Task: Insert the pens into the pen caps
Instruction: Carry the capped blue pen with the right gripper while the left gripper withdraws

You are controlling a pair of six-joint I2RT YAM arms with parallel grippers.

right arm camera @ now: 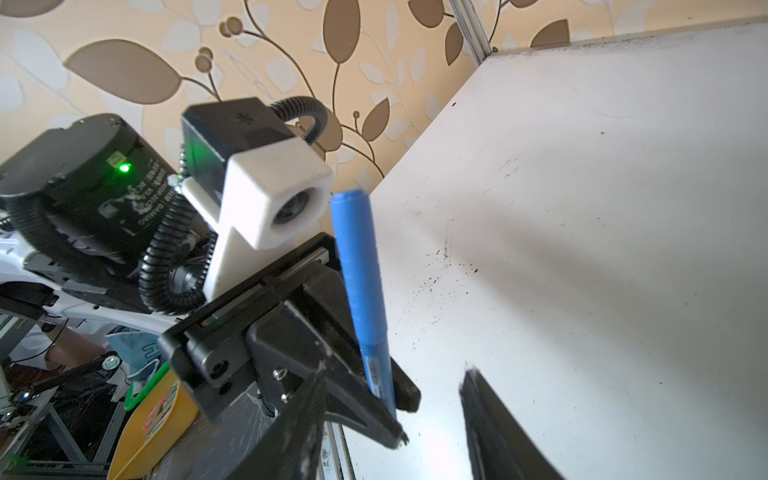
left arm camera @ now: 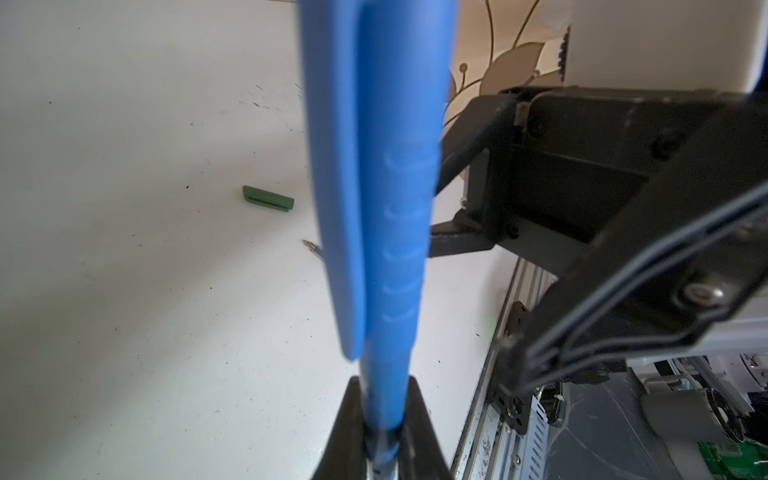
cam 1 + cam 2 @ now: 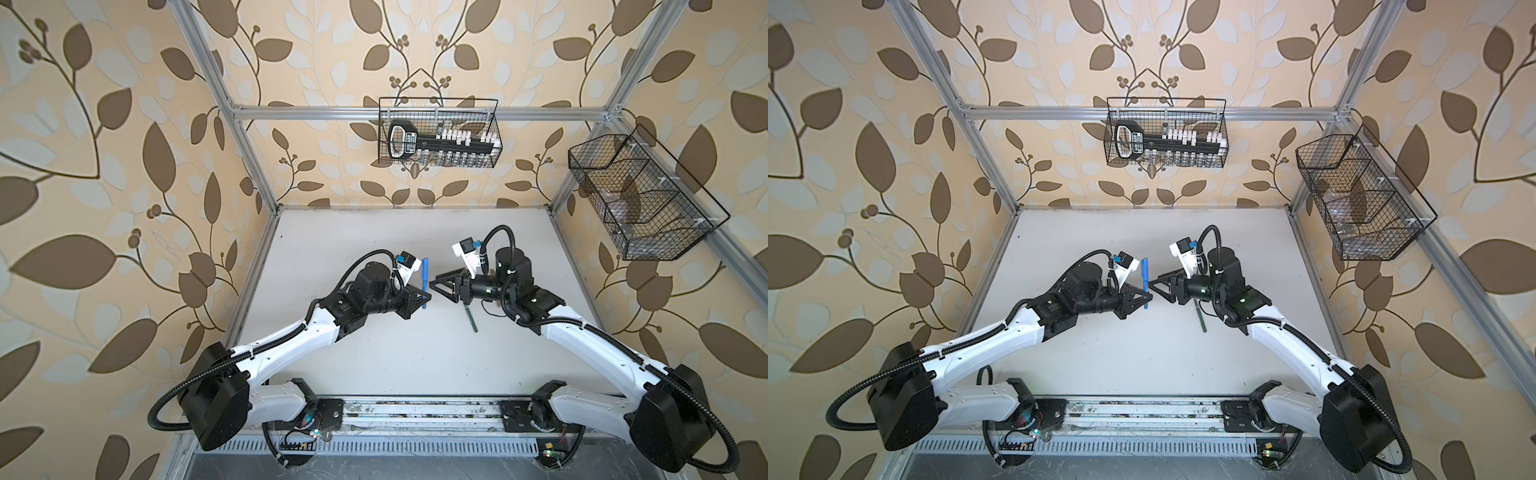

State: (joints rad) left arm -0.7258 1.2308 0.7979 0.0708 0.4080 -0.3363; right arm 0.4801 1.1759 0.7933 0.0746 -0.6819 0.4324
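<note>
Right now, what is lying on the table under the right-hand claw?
A dark green pen lies on the table beneath the right gripper. Its near part shows; the gripper covers its far end in both top views.

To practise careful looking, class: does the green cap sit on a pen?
No, the green cap lies alone on the white table, no pen in it.

White arms (image 3: pixel 282 340), black joints (image 3: pixel 216 386), ribbed cables (image 1: pixel 151 266); right claw (image 1: pixel 434 409) apparently scuffed.
</note>
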